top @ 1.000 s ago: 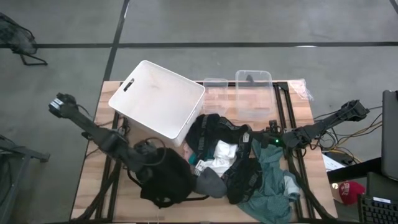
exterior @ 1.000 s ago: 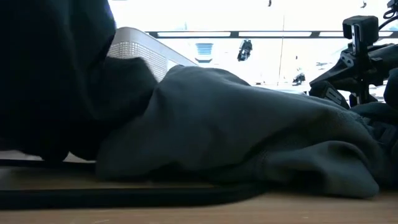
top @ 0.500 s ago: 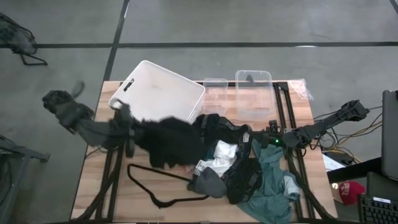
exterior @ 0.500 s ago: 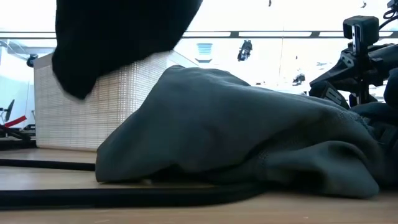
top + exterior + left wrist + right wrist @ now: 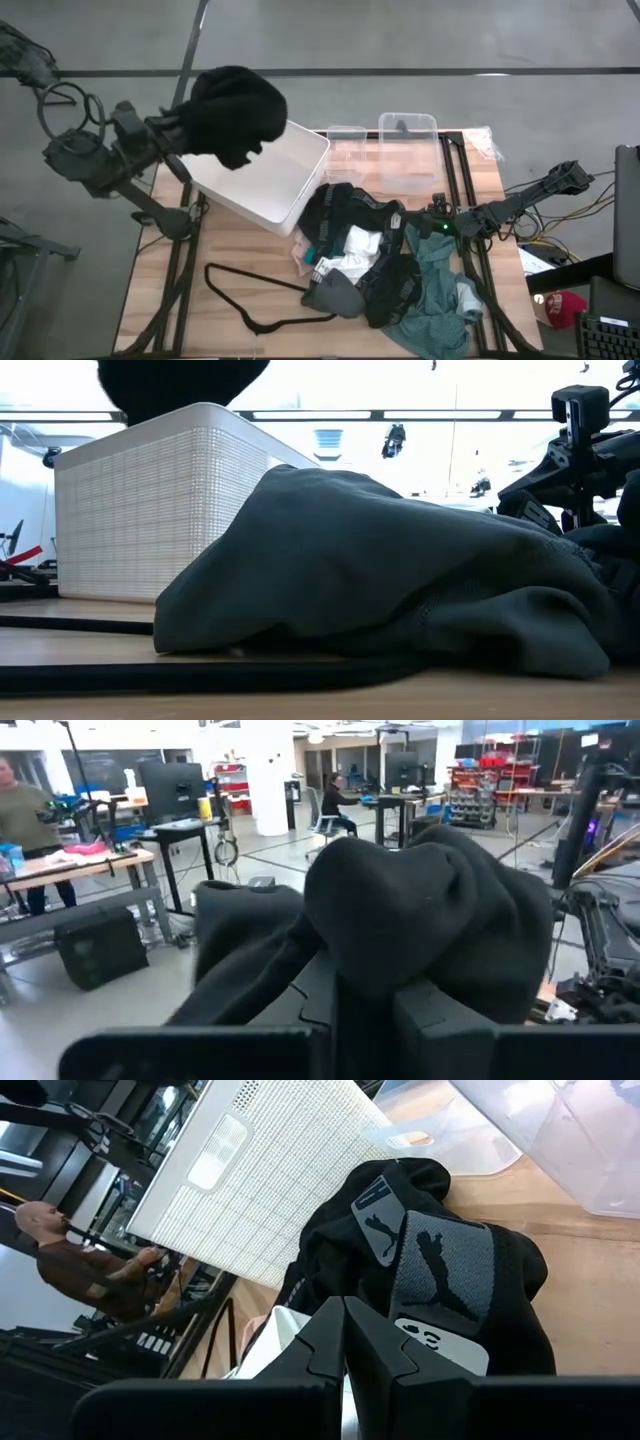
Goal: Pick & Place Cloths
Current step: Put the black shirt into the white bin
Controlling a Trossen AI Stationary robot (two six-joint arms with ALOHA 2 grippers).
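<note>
left gripper [image 5: 185, 125] buried under black cloth [image 5: 235, 115], teal cloth [image 5: 440, 315] cut by frame edge

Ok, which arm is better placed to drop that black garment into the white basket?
Left. The left gripper already holds the black garment raised over the white basket. The right gripper sits low at the cloth pile, away from the basket.

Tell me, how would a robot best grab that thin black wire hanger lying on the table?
Probably from straight above, pinching the long straight wire of the black wire hanger with the fingers across it. It lies flat on the bare wooden table, so no side approach gets under it. That stretch is clear of the cloth pile, whereas the right end touches the grey cloth.
</note>
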